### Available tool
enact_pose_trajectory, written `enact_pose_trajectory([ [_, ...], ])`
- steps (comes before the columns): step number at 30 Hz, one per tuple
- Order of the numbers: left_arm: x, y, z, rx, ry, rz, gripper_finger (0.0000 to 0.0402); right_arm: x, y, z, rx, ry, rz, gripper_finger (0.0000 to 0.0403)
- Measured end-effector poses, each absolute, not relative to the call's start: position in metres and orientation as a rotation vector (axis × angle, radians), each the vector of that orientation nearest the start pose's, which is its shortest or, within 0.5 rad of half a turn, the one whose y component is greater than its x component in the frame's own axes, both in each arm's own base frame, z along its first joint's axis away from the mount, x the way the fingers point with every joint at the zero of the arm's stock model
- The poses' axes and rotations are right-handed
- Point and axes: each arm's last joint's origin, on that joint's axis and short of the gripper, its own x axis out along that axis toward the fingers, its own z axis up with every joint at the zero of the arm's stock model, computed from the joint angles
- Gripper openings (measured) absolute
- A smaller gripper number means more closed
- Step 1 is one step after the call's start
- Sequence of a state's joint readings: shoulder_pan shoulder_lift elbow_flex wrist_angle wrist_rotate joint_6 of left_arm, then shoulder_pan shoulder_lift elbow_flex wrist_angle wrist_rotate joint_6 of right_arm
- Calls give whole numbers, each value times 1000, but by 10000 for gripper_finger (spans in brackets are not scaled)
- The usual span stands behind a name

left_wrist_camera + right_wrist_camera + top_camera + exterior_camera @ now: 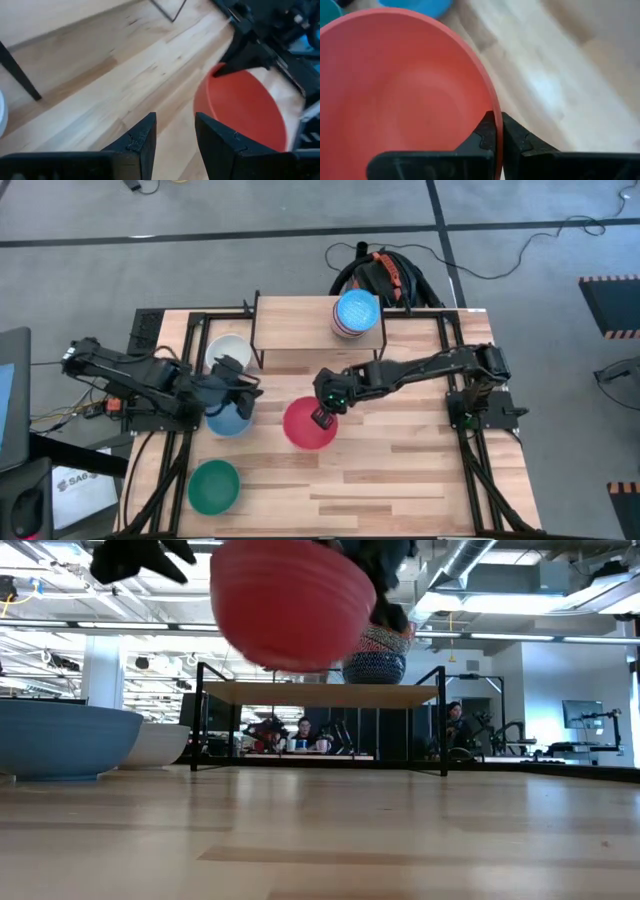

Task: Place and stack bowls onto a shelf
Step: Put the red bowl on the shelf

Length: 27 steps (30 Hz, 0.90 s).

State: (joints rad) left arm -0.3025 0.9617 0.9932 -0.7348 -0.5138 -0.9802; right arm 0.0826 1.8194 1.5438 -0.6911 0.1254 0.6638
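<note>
One red bowl (309, 425) is up off the counter (400, 480) right now, pinched by its rim in my right tool (323, 416), fingers clamped tight on that thin edge. From the low view it hangs clear above the wood, tilted, with the shelf (300, 320) behind it. On the shelf sits a stack of patterned bowls (356, 313) toward its right end, the rest of the board bare.

My left tool (236, 392) hovers over the blue bowl (228, 420) at the counter's left side, fingers parted and holding nothing; the white bowl (228, 350) sits just behind, and the green bowl (213, 486) waits well apart near the front edge.

Now the worry: it's a one-sided rim pinch, so the bowl's weight hangs off to one side, and I judge a quick swing toward the shelf could make it pivot or slip out between my fingers. The shelf's front edge and its black legs are the next hazard – carry too low and the bowl's underside clips the board. Drift too far right and I nudge the patterned stack. And my left tool sits close by; if it moves inward we could collide
</note>
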Motion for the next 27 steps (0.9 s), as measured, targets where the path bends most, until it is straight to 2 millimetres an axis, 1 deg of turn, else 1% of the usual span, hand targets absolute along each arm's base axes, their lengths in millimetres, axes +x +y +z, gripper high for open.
enact_pose_trajectory([
  [3, 168, -41, 335, -656, 440, 465, 119, 393, 22, 293, 443, 886, -342, 26],
  [6, 162, -41, 340, -638, 419, 432, 119, 396, 15, 318, 370, 829, -321, 26],
  [9, 162, -42, 341, -616, 413, 418, 119, 399, 7, 340, 289, 765, -305, 26],
  [12, 164, -42, 341, -609, 415, 419, 119, 399, -7, 357, 219, 722, -295, 26],
  [19, 167, -36, 340, -586, 399, 478, 119, 395, -57, 393, -18, 626, -334, 26],
  [23, 170, -27, 342, -597, 341, 550, 119, 389, -92, 405, -157, 595, -350, 26],
  [27, 176, -16, 346, -605, 271, 606, 119, 382, -129, 412, -248, 546, -364, 26],
])
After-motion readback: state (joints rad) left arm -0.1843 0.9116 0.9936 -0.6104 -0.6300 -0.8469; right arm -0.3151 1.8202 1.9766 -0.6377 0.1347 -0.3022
